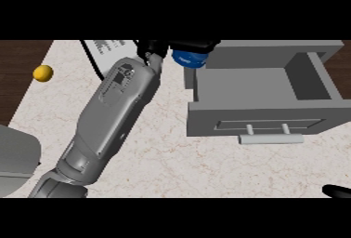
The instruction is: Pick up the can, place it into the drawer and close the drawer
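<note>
The left robot hand, fingers curled round the blue can, holds it at the far left corner of the open grey drawer above the tabletop, while only a fingertip of the right robot hand shows, its state unclear.

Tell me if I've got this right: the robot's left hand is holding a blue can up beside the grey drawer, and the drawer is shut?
Not quite. The head view shows the drawer pulled open, its inside bare. The rest holds: the left hand is curled round the blue can, up beside the drawer's far left corner.
</note>
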Robot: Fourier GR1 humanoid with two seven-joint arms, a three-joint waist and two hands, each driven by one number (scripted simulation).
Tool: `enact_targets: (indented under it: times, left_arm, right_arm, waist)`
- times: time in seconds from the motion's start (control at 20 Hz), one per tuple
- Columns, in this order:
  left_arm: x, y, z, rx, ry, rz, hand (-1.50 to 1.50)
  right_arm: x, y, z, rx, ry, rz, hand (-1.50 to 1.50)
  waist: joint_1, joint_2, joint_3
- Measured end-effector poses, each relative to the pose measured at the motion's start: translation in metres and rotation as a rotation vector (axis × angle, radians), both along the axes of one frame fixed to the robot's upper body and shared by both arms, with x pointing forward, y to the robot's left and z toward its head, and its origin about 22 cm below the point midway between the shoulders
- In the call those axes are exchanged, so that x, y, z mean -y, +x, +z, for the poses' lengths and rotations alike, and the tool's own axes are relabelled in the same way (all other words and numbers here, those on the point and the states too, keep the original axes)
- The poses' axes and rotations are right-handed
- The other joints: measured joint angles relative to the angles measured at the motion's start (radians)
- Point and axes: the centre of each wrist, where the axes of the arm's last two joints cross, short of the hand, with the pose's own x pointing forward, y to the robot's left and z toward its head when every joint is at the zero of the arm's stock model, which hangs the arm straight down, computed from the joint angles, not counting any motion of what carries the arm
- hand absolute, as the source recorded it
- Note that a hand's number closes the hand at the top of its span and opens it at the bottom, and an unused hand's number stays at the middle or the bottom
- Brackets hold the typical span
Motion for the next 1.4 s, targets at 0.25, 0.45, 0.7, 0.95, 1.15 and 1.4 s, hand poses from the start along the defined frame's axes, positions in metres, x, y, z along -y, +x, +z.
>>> enact_targets:
  times: [0.25, 0.45, 0.7, 0.95, 1.15, 1.4]
  left_arm:
    - [0.028, 0.004, 0.033, -0.008, 0.021, -0.003, 1.50]
    - [0.043, 0.006, 0.049, -0.018, 0.043, -0.009, 1.50]
    - [0.060, 0.008, 0.060, -0.021, 0.084, 0.003, 1.50]
    - [0.070, 0.010, 0.065, -0.028, 0.107, 0.034, 1.50]
    - [0.074, 0.012, 0.065, -0.017, 0.133, 0.065, 1.50]
    - [0.075, 0.015, 0.060, -0.012, 0.139, 0.140, -1.50]
  right_arm:
    - [-0.004, 0.001, 0.005, 0.006, -0.001, 0.005, -1.50]
    - [-0.002, -0.003, 0.004, 0.011, -0.003, 0.004, -1.50]
    - [-0.005, -0.001, 0.005, 0.020, 0.006, 0.018, -1.50]
    - [-0.007, 0.005, 0.017, 0.021, -0.001, 0.038, -1.50]
    - [-0.014, 0.009, 0.019, 0.024, -0.005, 0.049, -1.50]
    - [-0.017, 0.014, 0.022, 0.027, -0.016, 0.061, -1.50]
  waist:
    - [-0.010, 0.003, 0.000]
    - [-0.017, 0.004, 0.000]
    - [-0.031, 0.007, 0.001]
    - [-0.054, 0.014, 0.002]
    - [-0.063, 0.017, 0.002]
    - [-0.077, 0.021, 0.003]
